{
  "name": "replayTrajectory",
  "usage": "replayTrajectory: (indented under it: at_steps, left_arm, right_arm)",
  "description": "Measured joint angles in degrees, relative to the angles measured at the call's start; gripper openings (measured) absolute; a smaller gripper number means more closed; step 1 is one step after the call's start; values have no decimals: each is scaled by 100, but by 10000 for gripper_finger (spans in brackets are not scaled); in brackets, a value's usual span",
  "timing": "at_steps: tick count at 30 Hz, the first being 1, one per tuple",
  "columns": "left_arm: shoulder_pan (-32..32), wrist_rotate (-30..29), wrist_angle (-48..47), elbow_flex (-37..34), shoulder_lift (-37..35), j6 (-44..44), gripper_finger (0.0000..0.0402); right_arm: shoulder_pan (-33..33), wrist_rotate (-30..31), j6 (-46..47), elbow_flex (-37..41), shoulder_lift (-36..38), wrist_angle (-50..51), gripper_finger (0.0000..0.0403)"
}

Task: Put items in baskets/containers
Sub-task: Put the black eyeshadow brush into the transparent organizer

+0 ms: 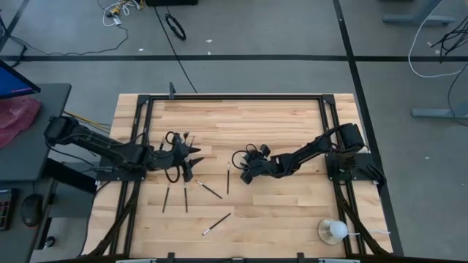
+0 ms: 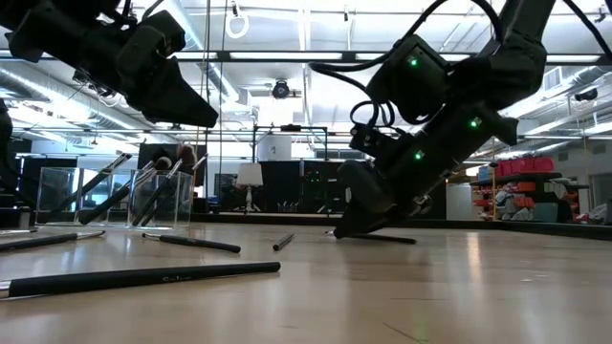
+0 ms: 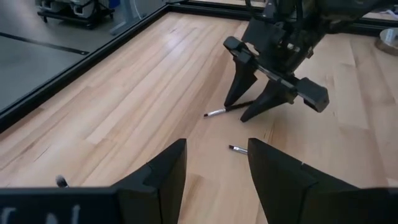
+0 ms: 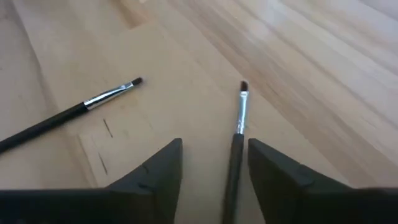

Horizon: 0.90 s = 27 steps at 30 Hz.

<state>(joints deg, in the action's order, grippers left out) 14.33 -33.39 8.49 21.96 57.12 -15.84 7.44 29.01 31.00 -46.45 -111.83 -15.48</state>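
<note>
My right gripper (image 4: 214, 163) is open and low over the table's middle (image 1: 244, 174), its fingers pointing down. A slim dark brush with a silver ferrule (image 4: 239, 127) lies on the wood between the two fingers, along them; I see no touch. It also shows in the left wrist view (image 3: 225, 110). My left gripper (image 3: 217, 163) is open and empty, above the table at the left (image 1: 194, 157). The clear cup (image 2: 158, 203) stands on the table below it, with several brushes leaning in it.
Several more brushes lie flat on the wood: one beside my right gripper (image 1: 228, 179), others toward the near edge (image 1: 166, 199) (image 1: 185, 199) (image 1: 216, 223). A white ball-like object with a stick (image 1: 333, 231) sits at the near right corner. Black rails (image 1: 234, 97) frame the table.
</note>
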Motion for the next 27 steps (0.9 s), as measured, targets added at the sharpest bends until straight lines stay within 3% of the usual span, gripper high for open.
replayTrajectory:
  at_steps: [12,22,27]
  left_arm:
    - [1,9,-11,0,0,2,177]
    - [51,950,110,0,85,517,177]
    - [260,1116,915,11,393,1103,177]
  right_arm:
    - [-30,-68,-357,-36,-13,597,17]
    - [30,-181,-896,76,374,-3,6]
    - [242,-663,-1876,33,600,-2047,5]
